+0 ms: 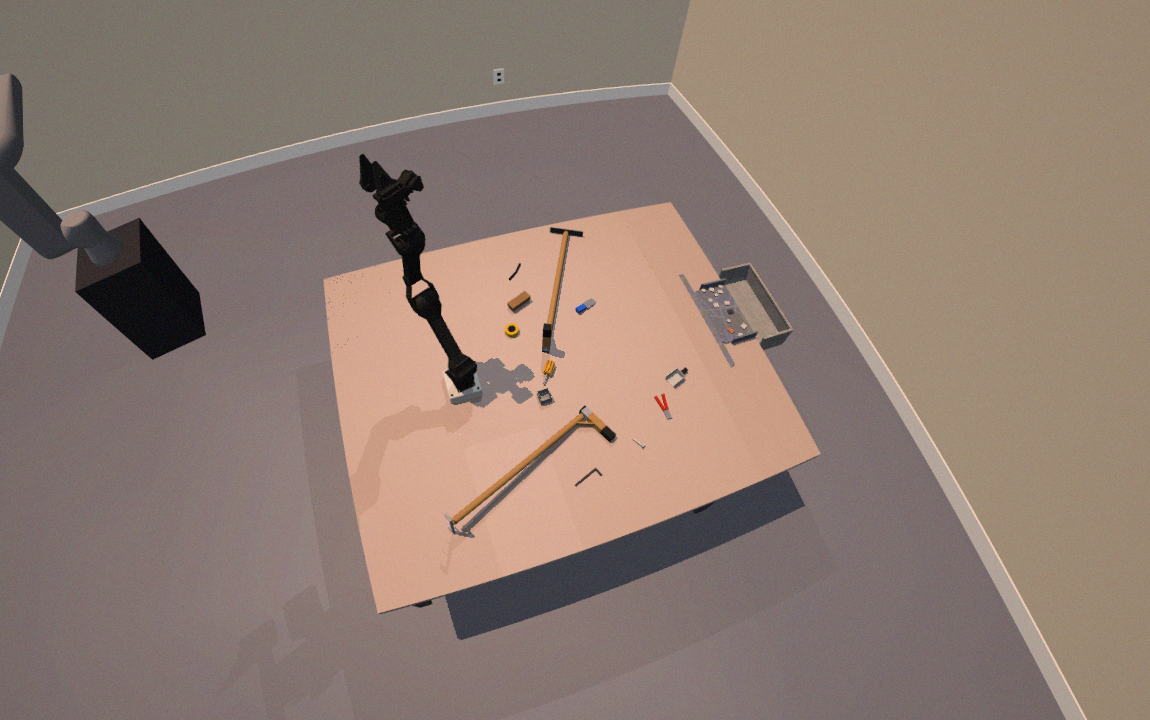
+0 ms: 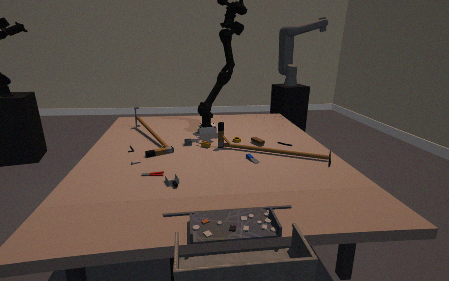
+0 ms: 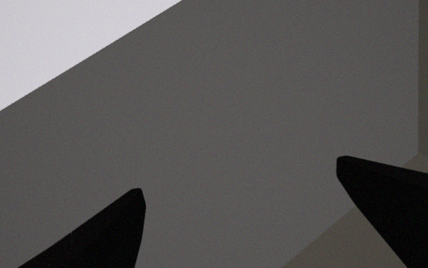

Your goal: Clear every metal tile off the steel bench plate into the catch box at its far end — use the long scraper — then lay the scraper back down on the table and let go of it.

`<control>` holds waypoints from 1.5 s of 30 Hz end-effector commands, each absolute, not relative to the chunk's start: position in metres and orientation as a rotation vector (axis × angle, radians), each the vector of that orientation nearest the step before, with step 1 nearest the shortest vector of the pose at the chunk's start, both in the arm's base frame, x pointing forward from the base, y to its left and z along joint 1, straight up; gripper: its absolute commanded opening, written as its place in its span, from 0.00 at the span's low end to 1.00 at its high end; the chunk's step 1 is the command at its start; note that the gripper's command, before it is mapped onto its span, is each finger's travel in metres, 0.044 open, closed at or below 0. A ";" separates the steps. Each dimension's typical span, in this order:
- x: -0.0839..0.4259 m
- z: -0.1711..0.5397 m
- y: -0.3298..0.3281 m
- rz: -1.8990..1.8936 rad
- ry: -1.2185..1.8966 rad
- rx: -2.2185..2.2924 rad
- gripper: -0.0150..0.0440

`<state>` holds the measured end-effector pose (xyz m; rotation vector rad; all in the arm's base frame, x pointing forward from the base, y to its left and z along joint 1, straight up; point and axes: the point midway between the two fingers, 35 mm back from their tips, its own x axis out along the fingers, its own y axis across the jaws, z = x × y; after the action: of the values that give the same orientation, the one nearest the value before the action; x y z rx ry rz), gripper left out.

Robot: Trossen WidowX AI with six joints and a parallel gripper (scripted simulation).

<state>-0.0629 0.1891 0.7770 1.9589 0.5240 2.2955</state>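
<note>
My gripper (image 1: 371, 164) (image 3: 240, 181) is open and empty, high above the table, fingers pointing away from it. Its tips are cut off in the exterior view. One long wooden-handled tool (image 1: 557, 279) (image 2: 278, 151) with a wide black blade lies on the table. Another (image 1: 516, 467) (image 2: 151, 130) has a narrow grey metal head. Which is the scraper is hard to tell. The steel bench plate (image 1: 713, 319) (image 2: 224, 216) carries several small tiles, mostly white, including an orange one (image 1: 730, 331) (image 2: 205, 221) and a black one (image 2: 232, 228). The catch box (image 1: 758, 304) (image 2: 243, 271) adjoins its far end.
The table also holds a brown block (image 1: 518, 301) (image 2: 257, 140), yellow ring (image 1: 512, 330) (image 2: 236, 139), blue-handled tool (image 1: 581, 307) (image 2: 250, 156), red-handled pliers (image 1: 661, 402) (image 2: 156, 173) and a grey bracket (image 1: 675, 377) (image 2: 171, 181). A bar (image 1: 685, 284) (image 2: 177, 214) edges the plate's near side.
</note>
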 end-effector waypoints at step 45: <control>-0.015 0.758 0.000 2.844 1.405 2.814 1.00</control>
<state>-0.0246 0.0092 0.7627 2.7514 1.3435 2.8275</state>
